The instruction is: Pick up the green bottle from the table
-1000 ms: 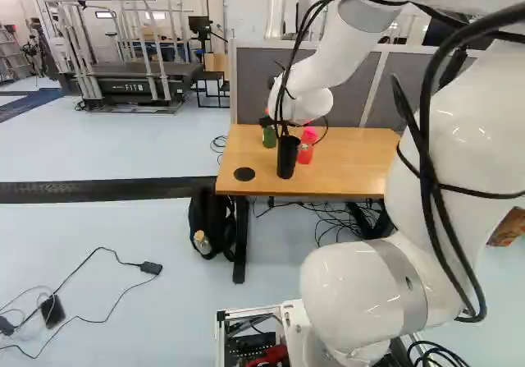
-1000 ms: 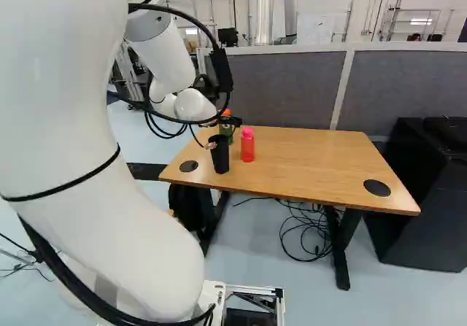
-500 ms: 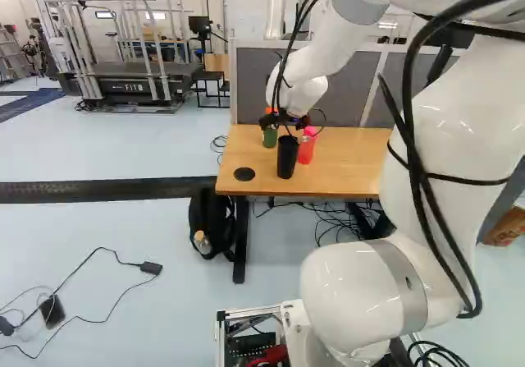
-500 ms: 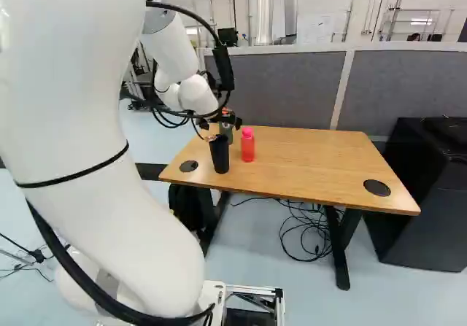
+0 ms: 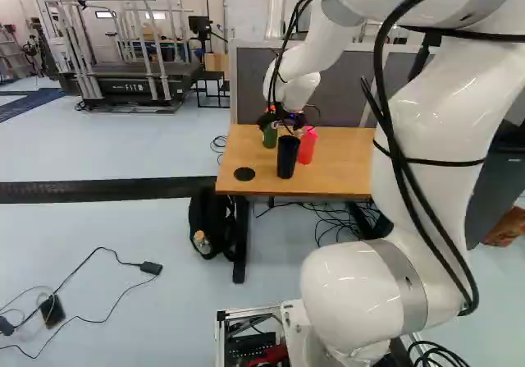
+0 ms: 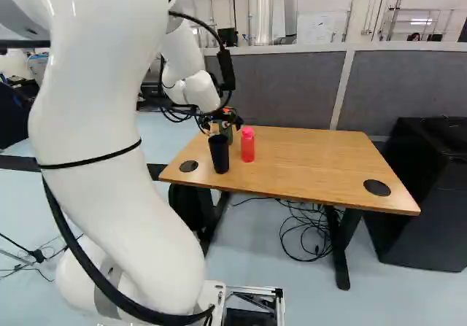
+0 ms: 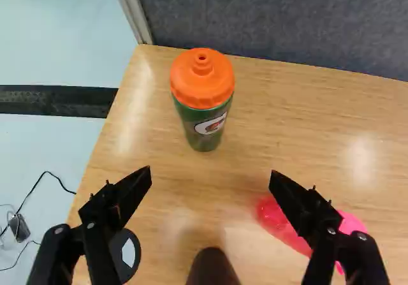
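Note:
In the right base view my gripper [image 6: 230, 118] hangs close by the green bottle [image 6: 227, 132], partly covering it. The wrist view shows the gripper [image 7: 211, 172] open, nothing held, its fingers pointing toward the bottle. There the green bottle [image 7: 204, 129], with its orange lid, stands upright ahead of the fingertips, roughly centred on the gap and not touched. It is on the wooden table [image 7: 319, 119], near the corner by the grey partition.
A pink bottle [image 6: 247, 147] and a black cup [image 6: 219, 154] stand on the table's near side. In the wrist view one finger partly hides the pink bottle [image 7: 271, 216]. A grey partition [image 6: 284, 89] rises behind the table; a black cabinet [image 6: 430, 195] stands beside it.
My arm has reached forward: its upper links shifted left in the left base view and right in the right one. The gripper shifted slightly toward the green bottle. Base and bottles have not moved.

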Robot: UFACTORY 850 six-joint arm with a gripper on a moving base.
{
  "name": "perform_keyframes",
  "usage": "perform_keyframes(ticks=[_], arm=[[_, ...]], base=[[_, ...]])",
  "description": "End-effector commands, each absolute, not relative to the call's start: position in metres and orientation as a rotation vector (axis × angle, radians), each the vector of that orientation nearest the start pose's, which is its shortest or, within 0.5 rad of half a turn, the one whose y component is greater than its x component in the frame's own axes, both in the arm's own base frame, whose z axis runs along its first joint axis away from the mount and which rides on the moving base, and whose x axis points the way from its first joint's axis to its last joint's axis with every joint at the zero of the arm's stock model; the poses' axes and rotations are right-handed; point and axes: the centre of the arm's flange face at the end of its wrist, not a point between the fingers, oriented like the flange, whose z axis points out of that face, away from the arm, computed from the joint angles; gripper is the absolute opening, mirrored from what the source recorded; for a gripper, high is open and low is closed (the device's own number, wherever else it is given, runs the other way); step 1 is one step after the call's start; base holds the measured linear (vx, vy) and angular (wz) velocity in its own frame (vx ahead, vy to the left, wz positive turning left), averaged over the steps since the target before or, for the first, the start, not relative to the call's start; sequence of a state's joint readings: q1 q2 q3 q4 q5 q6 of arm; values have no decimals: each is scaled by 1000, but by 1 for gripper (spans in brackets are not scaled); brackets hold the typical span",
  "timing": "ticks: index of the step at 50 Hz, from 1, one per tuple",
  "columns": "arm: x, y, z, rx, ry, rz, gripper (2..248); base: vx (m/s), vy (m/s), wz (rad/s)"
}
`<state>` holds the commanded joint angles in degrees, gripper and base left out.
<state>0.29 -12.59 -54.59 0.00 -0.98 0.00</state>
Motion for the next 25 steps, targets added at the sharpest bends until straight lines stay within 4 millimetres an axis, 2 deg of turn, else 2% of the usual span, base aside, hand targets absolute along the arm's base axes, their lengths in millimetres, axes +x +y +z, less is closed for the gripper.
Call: perform_keyframes(ticks=[10, 25], arm=[[560, 5, 458, -2937, -12, -1106, 247], [592, 9, 440, -2943, -21, -1084, 247]], base=[[0, 0, 0], [0, 0, 0]])
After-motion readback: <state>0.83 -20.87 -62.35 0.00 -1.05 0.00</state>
